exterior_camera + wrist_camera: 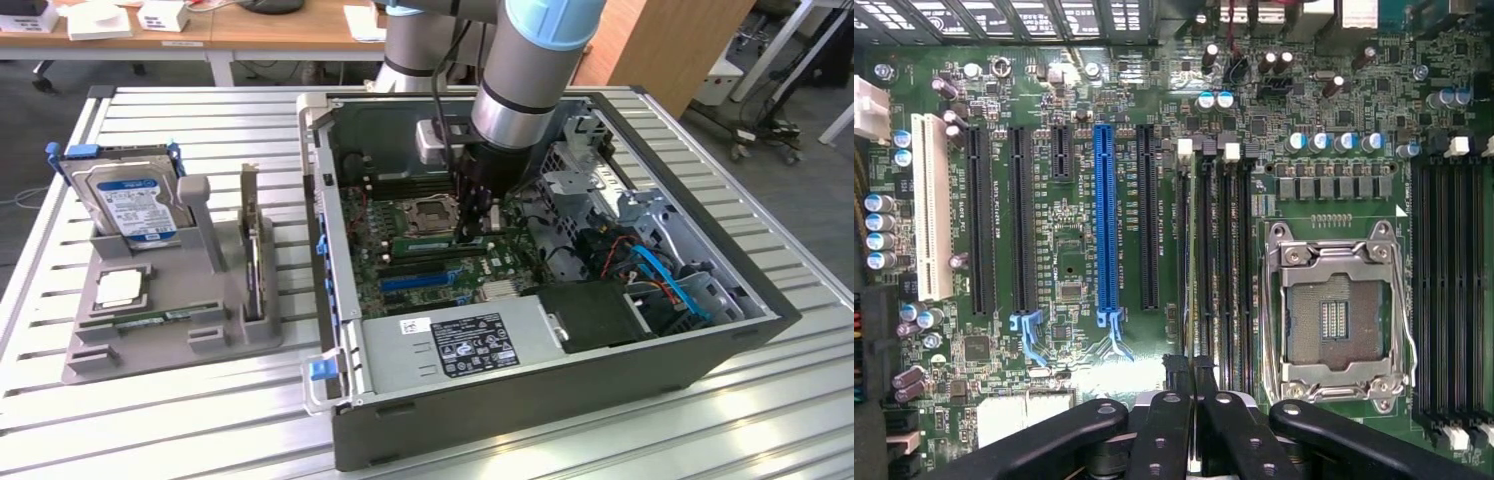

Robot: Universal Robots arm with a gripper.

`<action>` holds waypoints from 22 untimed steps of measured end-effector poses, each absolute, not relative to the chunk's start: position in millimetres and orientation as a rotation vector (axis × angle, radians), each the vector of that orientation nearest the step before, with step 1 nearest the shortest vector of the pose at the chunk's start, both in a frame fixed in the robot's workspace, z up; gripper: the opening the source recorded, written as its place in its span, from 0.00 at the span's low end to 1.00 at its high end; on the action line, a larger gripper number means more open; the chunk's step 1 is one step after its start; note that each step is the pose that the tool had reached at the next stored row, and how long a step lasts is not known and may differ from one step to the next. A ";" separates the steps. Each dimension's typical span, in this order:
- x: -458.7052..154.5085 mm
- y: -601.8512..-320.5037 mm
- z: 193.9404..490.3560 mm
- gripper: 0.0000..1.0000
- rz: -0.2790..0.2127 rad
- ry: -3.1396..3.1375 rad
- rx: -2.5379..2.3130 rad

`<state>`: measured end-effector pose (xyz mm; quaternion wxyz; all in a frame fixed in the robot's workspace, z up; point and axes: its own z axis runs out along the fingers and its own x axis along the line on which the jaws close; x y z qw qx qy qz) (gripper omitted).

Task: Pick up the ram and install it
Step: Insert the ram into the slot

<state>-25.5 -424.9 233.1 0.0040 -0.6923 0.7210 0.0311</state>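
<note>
Clenched tight, the gripper (470, 230) hangs over the memory slots (1214, 260), lined up with them, likely to bear straight down. The ram (427, 243) stands on edge in a slot beside the processor socket (434, 211), just at its tips.

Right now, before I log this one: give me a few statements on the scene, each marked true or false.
1. The gripper is shut, over the motherboard. True.
2. The blue slot holds a card. False: it is empty.
3. The hard drive stands in the holder. True.
4. A cooler covers the CPU socket. False: the socket is bare.
5. A ram lies at the holder's front. True.
</note>
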 end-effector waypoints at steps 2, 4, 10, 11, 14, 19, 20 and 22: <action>-25.5 -424.9 233.1 0.11 0.097 2.256 -2.173; -25.5 -424.9 233.1 0.11 0.098 2.252 -2.177; -25.5 -424.9 233.1 0.11 0.098 2.244 -2.186; -25.5 -424.9 233.1 0.11 0.098 2.243 -2.187; -25.5 -424.9 233.1 0.11 0.098 2.240 -2.189; -25.5 -424.9 233.6 0.11 0.098 2.237 -2.193; -25.5 -424.9 233.6 0.11 0.098 2.237 -2.193; -25.5 -424.9 233.6 0.11 0.098 2.237 -2.193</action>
